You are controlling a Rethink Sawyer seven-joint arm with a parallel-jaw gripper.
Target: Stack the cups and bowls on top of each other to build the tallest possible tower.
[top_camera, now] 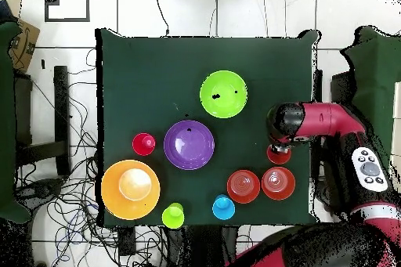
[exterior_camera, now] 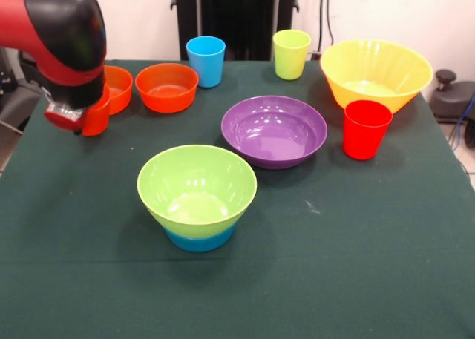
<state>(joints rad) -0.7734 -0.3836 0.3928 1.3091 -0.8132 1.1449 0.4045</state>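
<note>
The tower is a lime green bowl (exterior_camera: 197,183) sitting upright on a small blue bowl (exterior_camera: 200,239) at the table's near middle; it also shows in the overhead view (top_camera: 223,94). My gripper (exterior_camera: 83,121) is at the left, right at the orange cup (exterior_camera: 98,119), under the arm's red and black head (top_camera: 283,123). The head hides the grip. I cannot tell whether the cup rests on the table. Two small orange bowls (exterior_camera: 167,87) (exterior_camera: 120,85) stand just behind it. The purple bowl (exterior_camera: 274,130), yellow bowl (exterior_camera: 375,72), red cup (exterior_camera: 366,129), yellow-green cup (exterior_camera: 291,53) and light blue cup (exterior_camera: 205,61) stand apart.
The dark green table (exterior_camera: 334,265) ends close to the left of the gripper. The robot's pedestal (exterior_camera: 237,16) stands behind the far edge. Cables lie on the floor around the table (top_camera: 70,209) in the overhead view.
</note>
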